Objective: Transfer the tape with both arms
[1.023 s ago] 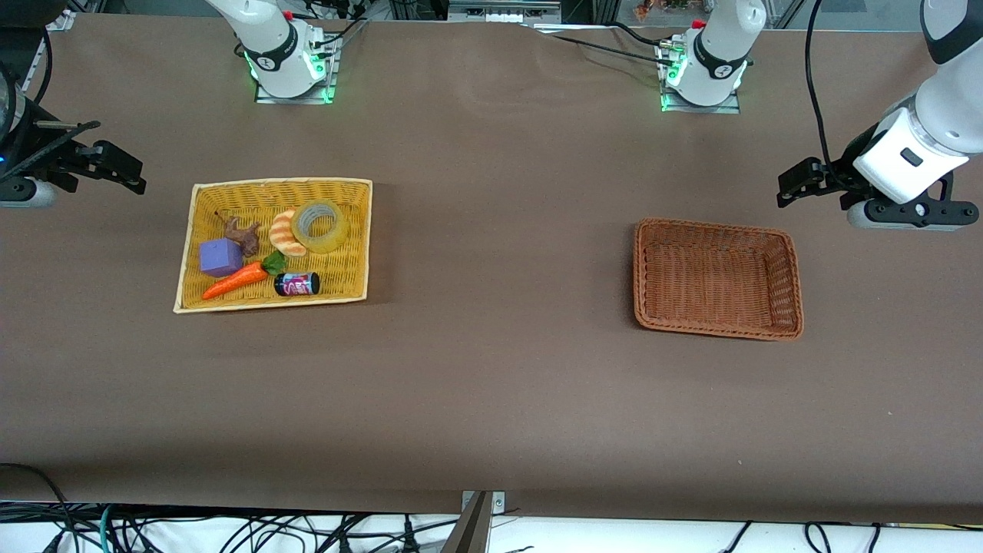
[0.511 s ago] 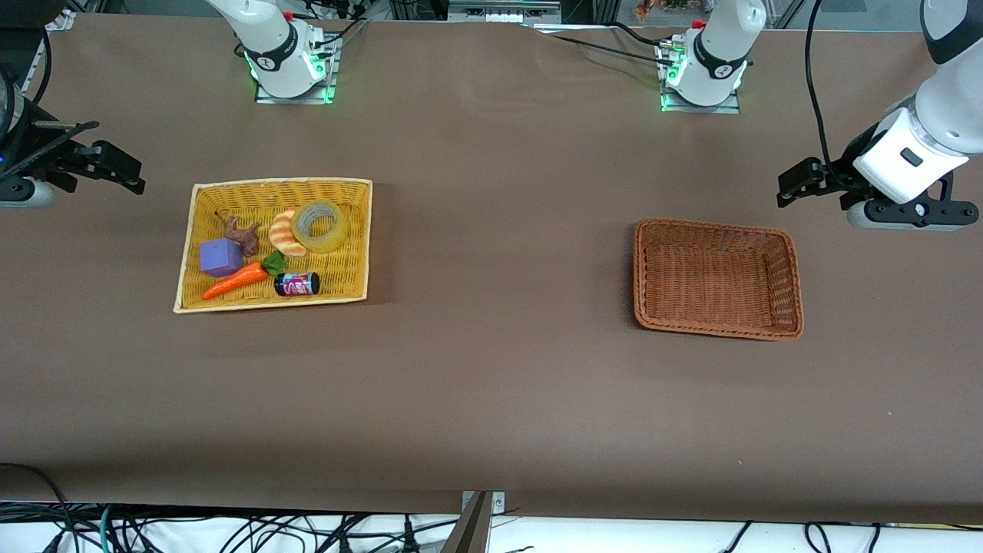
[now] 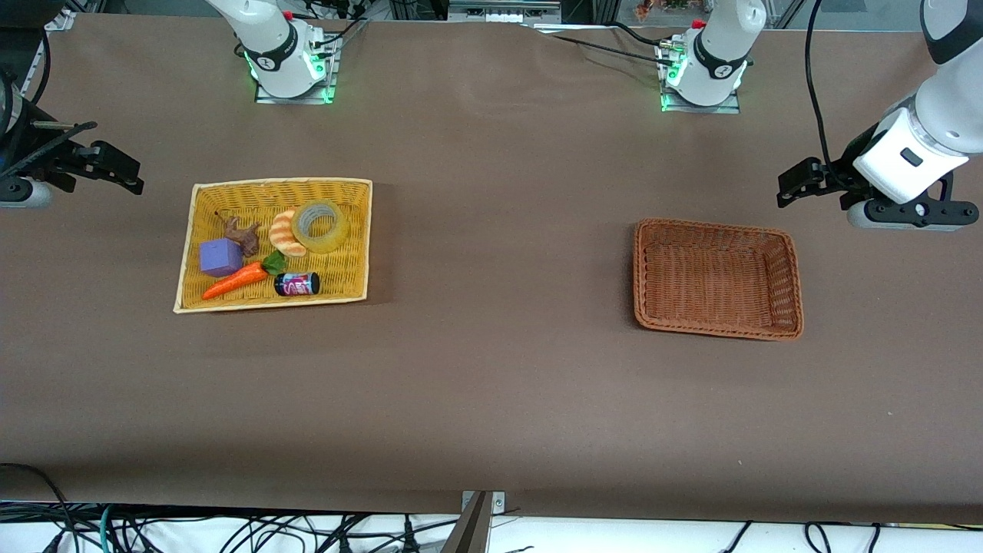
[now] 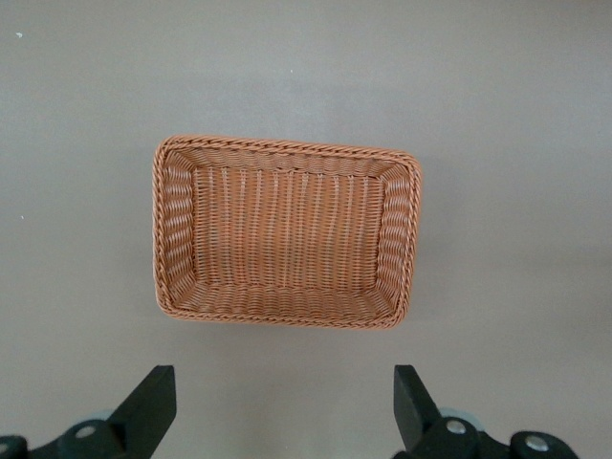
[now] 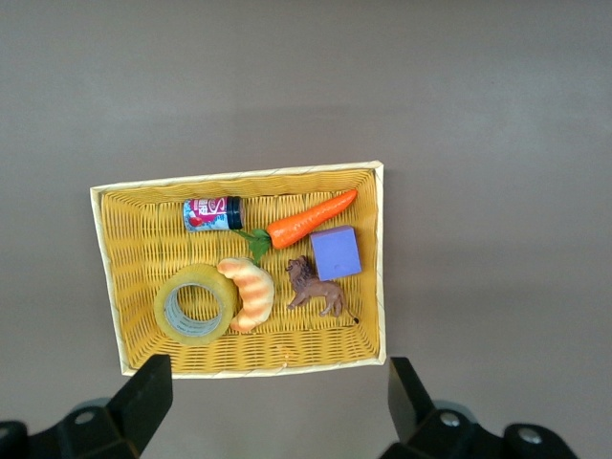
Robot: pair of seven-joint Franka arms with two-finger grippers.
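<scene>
The tape [image 3: 320, 226] lies flat in the yellow basket [image 3: 355, 253], in the corner of it toward the upper right as the front view shows it, its grey core facing up; the orange-striped croissant toy [image 3: 285, 233] touches its rim on the side toward the right arm's end of the table; in the right wrist view the tape [image 5: 195, 304] sits in the lower part of the frame with the croissant toy [image 5: 250, 292] curled against it; the same basket also holds a brown lion figure [image 3: 243, 234], a purple cube [image 3: 219, 256], a toy carrot [image 3: 236, 279] and a small dark can [image 3: 296, 284] lying on its side, the carrot and can nearer the front camera than the tape; the right gripper [image 3: 115, 168] hangs at the left edge of the front view, over bare table beside the yellow basket, fingers spread wide with nothing between them; the left gripper [image 3: 799, 184] hangs at the right edge of the frame, over table just past the upper right corner of the brown wicker basket [image 3: 643, 276], its fingers likewise spread apart and holding nothing; that brown basket [image 4: 170, 229] fills the middle of the left wrist view; the two baskets stand well apart on the brown table [image 3: 499, 230].
</scene>
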